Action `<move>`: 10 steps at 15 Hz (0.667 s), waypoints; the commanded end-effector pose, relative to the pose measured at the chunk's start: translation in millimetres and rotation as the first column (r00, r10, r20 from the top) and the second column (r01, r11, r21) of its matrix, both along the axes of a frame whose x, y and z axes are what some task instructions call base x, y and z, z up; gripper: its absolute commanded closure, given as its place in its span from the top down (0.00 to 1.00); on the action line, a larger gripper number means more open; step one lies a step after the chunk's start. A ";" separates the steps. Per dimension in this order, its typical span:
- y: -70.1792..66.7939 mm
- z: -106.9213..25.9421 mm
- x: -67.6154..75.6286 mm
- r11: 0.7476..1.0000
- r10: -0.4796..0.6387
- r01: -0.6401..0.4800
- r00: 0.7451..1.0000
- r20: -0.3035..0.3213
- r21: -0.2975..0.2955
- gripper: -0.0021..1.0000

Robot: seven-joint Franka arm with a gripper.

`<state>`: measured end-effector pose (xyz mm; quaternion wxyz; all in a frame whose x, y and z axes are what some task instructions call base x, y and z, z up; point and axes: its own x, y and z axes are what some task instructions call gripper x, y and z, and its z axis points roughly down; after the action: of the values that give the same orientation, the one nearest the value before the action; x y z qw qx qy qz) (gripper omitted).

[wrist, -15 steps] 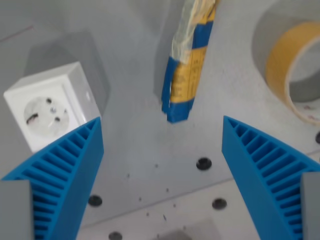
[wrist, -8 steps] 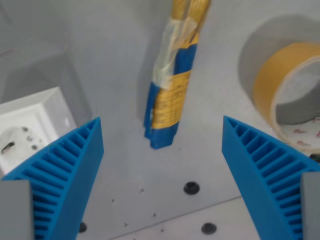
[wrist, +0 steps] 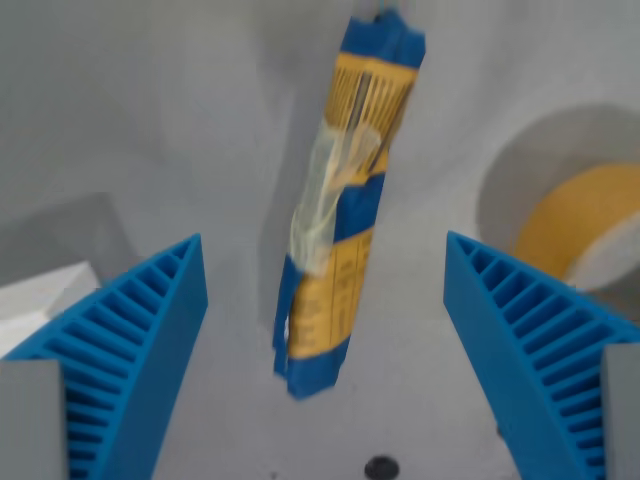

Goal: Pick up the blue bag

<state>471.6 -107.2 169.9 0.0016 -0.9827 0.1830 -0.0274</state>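
Grey table (wrist: 150,120): one blue bag (wrist: 335,210), one tape roll (wrist: 575,225), tool (wrist: 325,290) wide open, empty.

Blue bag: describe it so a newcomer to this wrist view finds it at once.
On the grey table, look between the two blue ribbed fingers of the open gripper. The blue bag lies there lengthwise. Unlike the tape roll at the wrist view's right, it is long, narrow and blue with yellow panels.

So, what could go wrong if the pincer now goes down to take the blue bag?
1. The blue bag lies long and narrow, slightly tilted between the open pincer fingers; closing near its lower end could let it swing or slip out.
2. The tape roll sits close to the finger on the wrist view's right and might get bumped during descent.
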 end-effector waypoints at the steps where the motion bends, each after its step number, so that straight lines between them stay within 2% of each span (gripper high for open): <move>1: -6.7 5.8 -3.5 1.000 0.008 -0.008 1.000 0.014 0.010 1.00; 6: -3.4 1.4 -10.4 1.000 0.005 -0.005 1.000 0.031 0.009 1.00; 10: -3.8 -2.3 -9.2 1.000 0.006 -0.006 0.999 0.044 0.005 1.00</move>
<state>467.5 -110.5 167.1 0.0015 -0.9825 0.1846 -0.0231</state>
